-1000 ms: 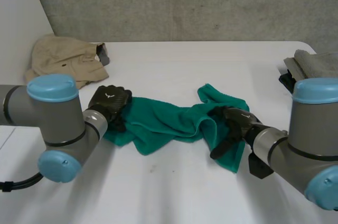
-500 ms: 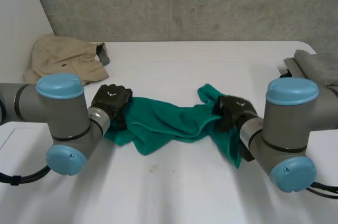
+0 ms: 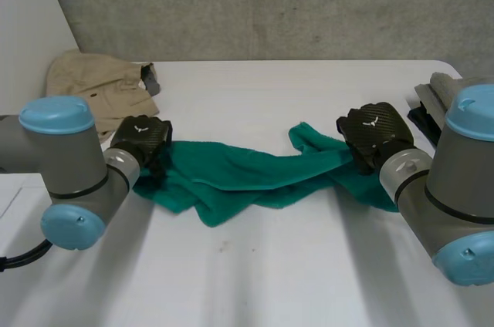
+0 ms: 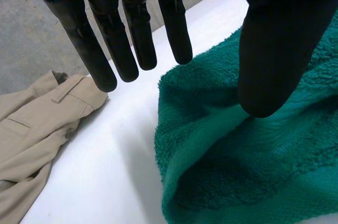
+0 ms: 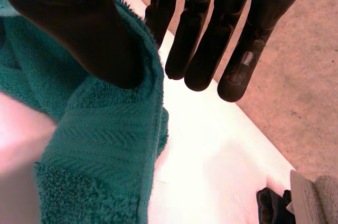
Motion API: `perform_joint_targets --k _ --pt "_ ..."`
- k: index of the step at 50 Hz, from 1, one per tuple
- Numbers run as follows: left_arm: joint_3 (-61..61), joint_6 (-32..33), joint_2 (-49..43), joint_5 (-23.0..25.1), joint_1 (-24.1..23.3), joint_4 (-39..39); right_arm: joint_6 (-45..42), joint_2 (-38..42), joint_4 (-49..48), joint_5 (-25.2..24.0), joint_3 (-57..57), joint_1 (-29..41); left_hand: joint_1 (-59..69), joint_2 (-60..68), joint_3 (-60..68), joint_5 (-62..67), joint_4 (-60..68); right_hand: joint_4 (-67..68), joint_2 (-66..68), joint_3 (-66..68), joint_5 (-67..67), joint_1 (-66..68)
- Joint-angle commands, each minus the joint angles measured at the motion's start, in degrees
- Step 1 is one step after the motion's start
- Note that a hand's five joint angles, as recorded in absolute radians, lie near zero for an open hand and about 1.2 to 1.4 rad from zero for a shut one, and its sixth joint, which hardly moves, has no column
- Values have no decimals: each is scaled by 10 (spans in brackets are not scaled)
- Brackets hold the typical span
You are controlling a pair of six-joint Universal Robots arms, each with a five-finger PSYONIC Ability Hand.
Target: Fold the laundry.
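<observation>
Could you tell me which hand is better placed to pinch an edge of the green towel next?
Probably the right hand: the hemmed edge of the green towel runs up between its thumb and straight fingers. The left hand is open, but its fingers hang over bare table beside a rounded fold.

At the table's [image 3: 270,265] right edge, the right arm [image 3: 463,188] hid part of a grey cloth [image 3: 441,84]; a dark item [image 3: 419,117] beneath was too small to identify. The left hand [image 3: 139,138] covered one end of the green towel [image 3: 247,176].
</observation>
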Motion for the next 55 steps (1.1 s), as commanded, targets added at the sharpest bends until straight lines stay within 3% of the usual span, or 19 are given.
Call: perform_joint_targets --k 1,19,27,35,38,43,47,55 --pt "16 7 -21 -1 -4 7 4 2 0 1 -1 0 66 68 68 69 66 120 127 122 132 231" --pt "42 33 -62 0 -4 1 -27 38 3 -3 -37 -26 167 169 169 170 167 120 127 122 132 231" --pt "91 88 -101 -3 -4 8 -59 85 1 0 -77 -25 437 439 440 441 438 120 127 122 132 231" --pt "207 116 -121 -2 0 93 -111 161 -15 4 -209 -25 437 439 440 441 438 120 127 122 132 231" --pt "270 112 -118 -2 5 154 -140 191 -74 11 -283 -24 437 439 440 441 438 120 127 122 132 231" --pt "363 97 -112 -6 12 236 -175 210 -317 13 -365 -26 437 439 440 441 438 120 127 122 132 231" --pt "407 41 -80 -10 19 281 -177 209 -442 12 -394 -29 437 439 440 441 438 120 127 122 132 231" --pt "360 -65 -10 -10 37 292 -152 173 -447 11 -386 -26 437 439 440 441 438 120 127 122 132 231"
